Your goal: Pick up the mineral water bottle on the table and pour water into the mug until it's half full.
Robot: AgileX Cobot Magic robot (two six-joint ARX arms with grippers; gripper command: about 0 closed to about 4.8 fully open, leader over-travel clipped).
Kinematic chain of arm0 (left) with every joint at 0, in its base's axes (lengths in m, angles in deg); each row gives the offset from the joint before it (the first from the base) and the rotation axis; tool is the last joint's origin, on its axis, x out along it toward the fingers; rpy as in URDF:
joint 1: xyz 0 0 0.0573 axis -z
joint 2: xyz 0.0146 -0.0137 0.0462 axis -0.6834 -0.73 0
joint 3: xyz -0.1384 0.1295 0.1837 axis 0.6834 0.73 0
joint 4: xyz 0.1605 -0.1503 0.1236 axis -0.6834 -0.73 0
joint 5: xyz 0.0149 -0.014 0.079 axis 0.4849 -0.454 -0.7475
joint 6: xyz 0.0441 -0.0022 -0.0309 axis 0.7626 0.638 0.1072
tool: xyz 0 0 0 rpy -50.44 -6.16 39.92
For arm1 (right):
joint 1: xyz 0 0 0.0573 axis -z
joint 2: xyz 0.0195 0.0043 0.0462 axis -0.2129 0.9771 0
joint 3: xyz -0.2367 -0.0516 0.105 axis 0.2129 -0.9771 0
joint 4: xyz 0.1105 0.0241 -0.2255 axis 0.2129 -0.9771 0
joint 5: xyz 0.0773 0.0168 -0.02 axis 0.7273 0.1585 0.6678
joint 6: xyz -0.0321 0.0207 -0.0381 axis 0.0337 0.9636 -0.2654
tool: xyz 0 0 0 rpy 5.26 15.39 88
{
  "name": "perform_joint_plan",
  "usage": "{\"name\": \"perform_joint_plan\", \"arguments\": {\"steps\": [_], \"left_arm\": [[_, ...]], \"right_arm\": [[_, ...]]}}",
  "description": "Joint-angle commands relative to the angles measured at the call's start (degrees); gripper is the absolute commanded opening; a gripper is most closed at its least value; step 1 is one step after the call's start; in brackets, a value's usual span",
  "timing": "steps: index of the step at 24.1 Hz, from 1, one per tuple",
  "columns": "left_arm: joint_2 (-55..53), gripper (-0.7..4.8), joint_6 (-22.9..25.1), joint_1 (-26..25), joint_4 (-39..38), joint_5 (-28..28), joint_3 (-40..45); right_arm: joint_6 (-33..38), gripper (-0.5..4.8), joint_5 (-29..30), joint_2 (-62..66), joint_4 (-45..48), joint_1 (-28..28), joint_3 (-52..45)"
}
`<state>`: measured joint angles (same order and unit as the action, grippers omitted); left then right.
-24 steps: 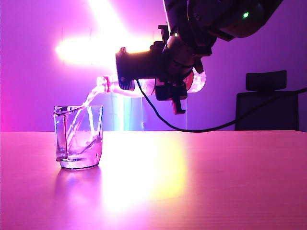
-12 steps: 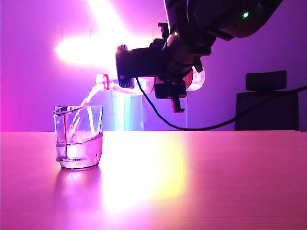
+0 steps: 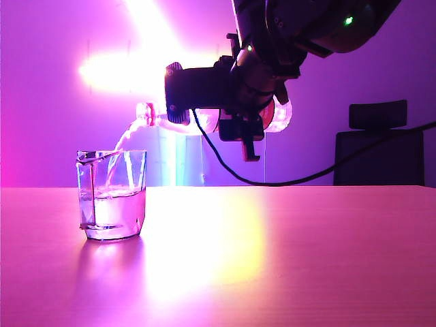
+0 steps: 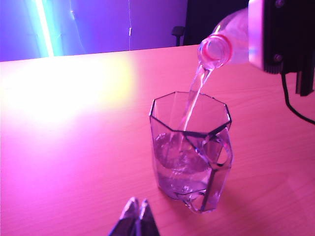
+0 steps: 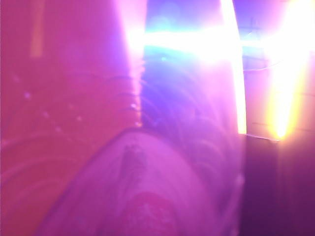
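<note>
The clear mineral water bottle (image 3: 278,116) lies nearly level in the air, my right gripper (image 3: 238,119) shut round its body. From its red-ringed mouth (image 4: 215,50) a thin stream falls into the faceted glass mug (image 3: 111,194), which stands on the table (image 3: 272,259) at the left. Water fills roughly the lower half of the mug (image 4: 189,147). The right wrist view is a blur filled by the bottle (image 5: 147,187), and no fingers show there. My left gripper (image 4: 136,212) is shut and empty, low over the table a little short of the mug.
A black cable (image 3: 306,180) hangs from the right arm and sags toward the tabletop. A dark office chair (image 3: 381,146) stands behind the table's far right edge. Bright light strips glare on the back wall.
The water in the mug has risen and settled from a low slosh to a level surface. The bottle and right arm have barely moved, and the pour continues.
</note>
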<state>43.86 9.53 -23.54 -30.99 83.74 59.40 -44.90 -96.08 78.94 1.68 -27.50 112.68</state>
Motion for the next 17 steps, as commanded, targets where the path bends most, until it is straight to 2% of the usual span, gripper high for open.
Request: {"name": "perform_joint_plan", "arguments": {"steps": [1, 3, 5, 9, 12, 17], "left_arm": [[-0.1, -0.02, -0.2, 0.0, 0.7, 0.2, -0.2], [-0.1, -0.02, -0.2, 0.0, 0.7, 0.2, -0.2], [-0.1, -0.02, -0.2, 0.0, 0.7, 0.2, -0.2], [-0.1, -0.02, -0.2, 0.0, 0.7, 0.2, -0.2], [-0.1, -0.02, -0.2, 0.0, 0.7, 0.2, -0.2], [-0.1, -0.02, -0.2, 0.0, 0.8, 0.2, -0.2]], "right_arm": [[5.7, 2.28, -0.3, -0.8, -0.4, -0.2, 0.4], [9.8, 2.28, -0.6, -0.8, -0.9, -0.2, 0.4], [19.5, 2.28, -1.7, -1.0, -1.0, -0.2, 0.4], [28.2, 2.29, -1.3, -1.9, -3.4, -0.7, 0.4], [39.8, 2.29, 0.3, -3.8, -6.7, -1.0, 0.4], [63.1, 2.29, 6.1, -6.8, -12.8, -1.0, 0.3]]}}
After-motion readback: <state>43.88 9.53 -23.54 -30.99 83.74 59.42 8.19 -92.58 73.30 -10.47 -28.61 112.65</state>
